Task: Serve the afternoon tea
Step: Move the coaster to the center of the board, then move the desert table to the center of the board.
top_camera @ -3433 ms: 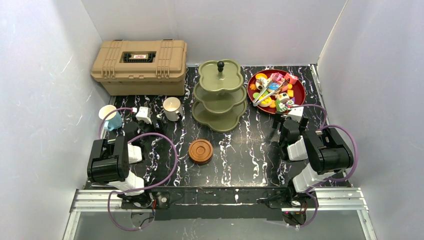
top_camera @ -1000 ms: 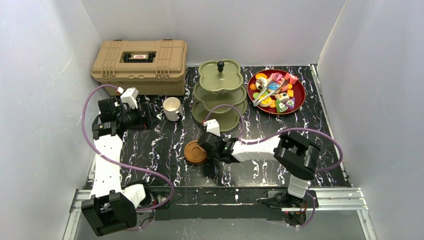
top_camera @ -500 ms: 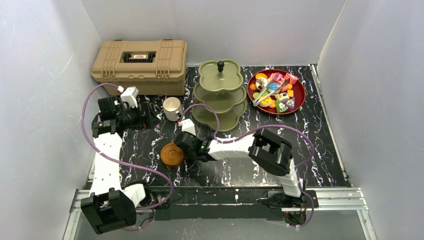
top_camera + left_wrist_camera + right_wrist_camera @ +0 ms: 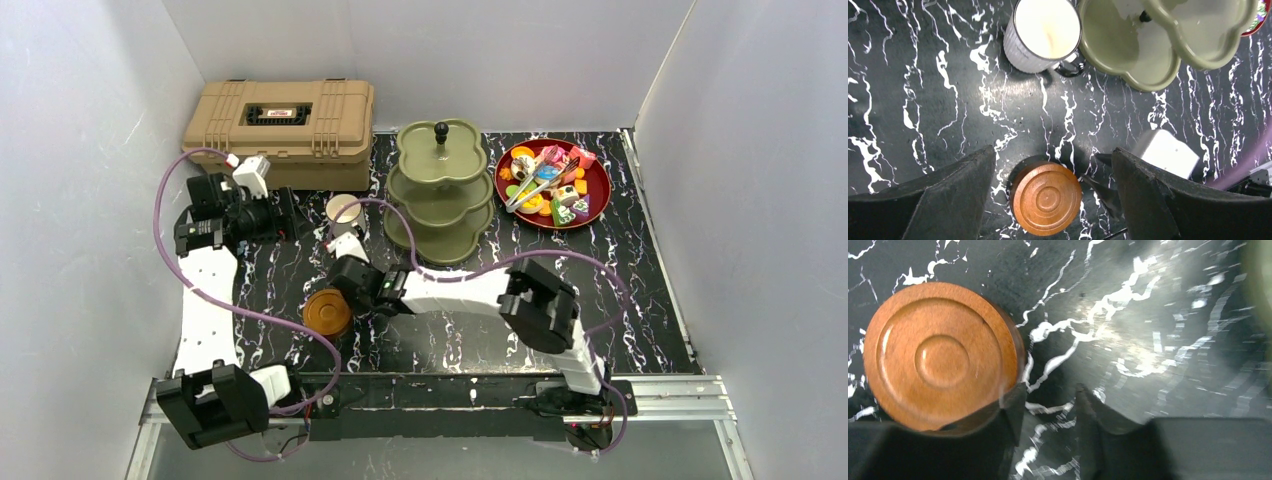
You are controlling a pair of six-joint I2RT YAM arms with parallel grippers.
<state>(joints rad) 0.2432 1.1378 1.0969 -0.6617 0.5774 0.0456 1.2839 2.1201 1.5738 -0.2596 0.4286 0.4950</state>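
The round brown wooden saucer lies on the black marble table left of centre. My right gripper is low beside its right edge. In the right wrist view the jaws stand apart over bare table, and the left finger overlaps the rim of the saucer. My left gripper hovers high at the left, open and empty, looking down on the saucer, the white mug and the olive-green stand. The stand and mug are at the back. The white-and-blue cup is out of view.
A tan toolbox sits at the back left. A dark-red plate at the back right holds the toy pastries and a pair of tongs. The right arm stretches across the table's middle. White walls close in on both sides.
The right gripper pushed the saucer leftward across the table, and its jaws, shut before, have now parted. The left arm has shifted slightly toward the back.
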